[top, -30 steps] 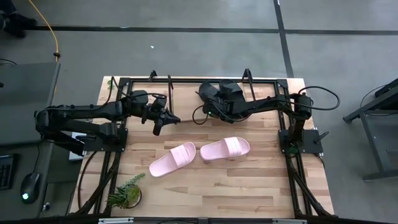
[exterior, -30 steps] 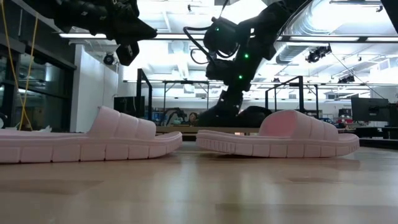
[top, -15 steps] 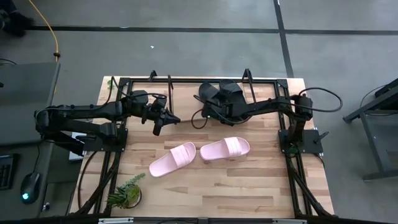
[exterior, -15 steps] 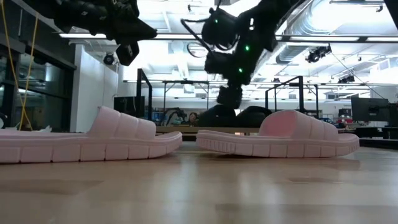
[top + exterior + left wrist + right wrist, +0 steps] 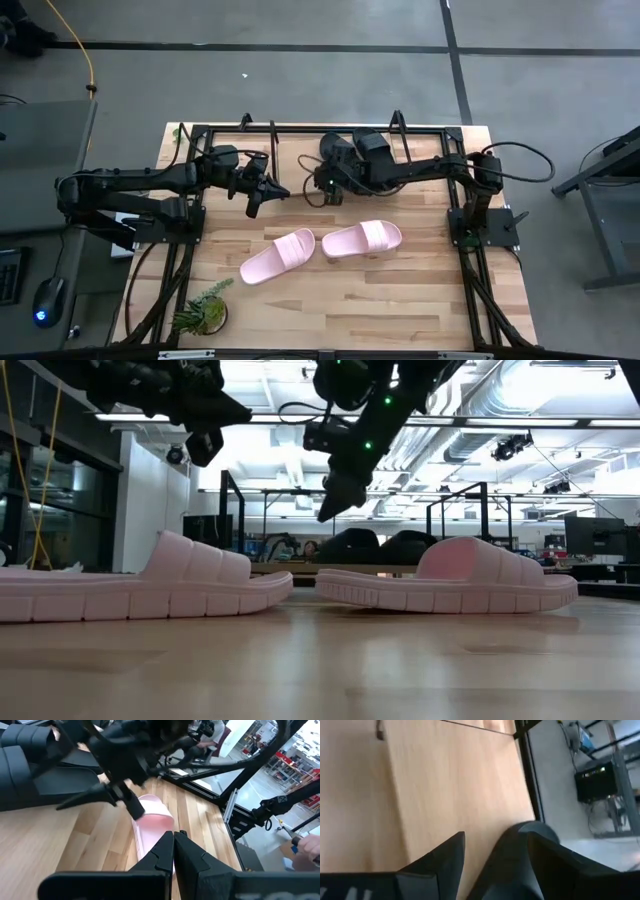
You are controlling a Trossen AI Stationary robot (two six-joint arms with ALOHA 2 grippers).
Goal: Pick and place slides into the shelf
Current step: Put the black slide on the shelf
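Note:
Two black slides (image 5: 357, 147) lie side by side on the shelf (image 5: 262, 128) at the table's far edge; the low view shows the black slides (image 5: 378, 545) on the shelf's wooden board (image 5: 330, 568). Two pale pink slides (image 5: 278, 256) (image 5: 362, 238) rest sole-down on the table's middle. My right gripper (image 5: 319, 187) hangs open and empty above the table, left of and nearer than the black slides, and raised in the low view (image 5: 331, 510). My left gripper (image 5: 280, 189) is shut, holds nothing, and hovers left of the right one.
A black frame (image 5: 300, 130) runs around the table's far and side edges. A small potted plant (image 5: 205, 310) stands at the near left corner. Bare wood lies between the grippers and the pink slides, and along the near edge.
My right gripper has risen from the left black slide on the shelf and swung toward the table's left and near side. The black slides stay on the shelf. My left arm has kept still.

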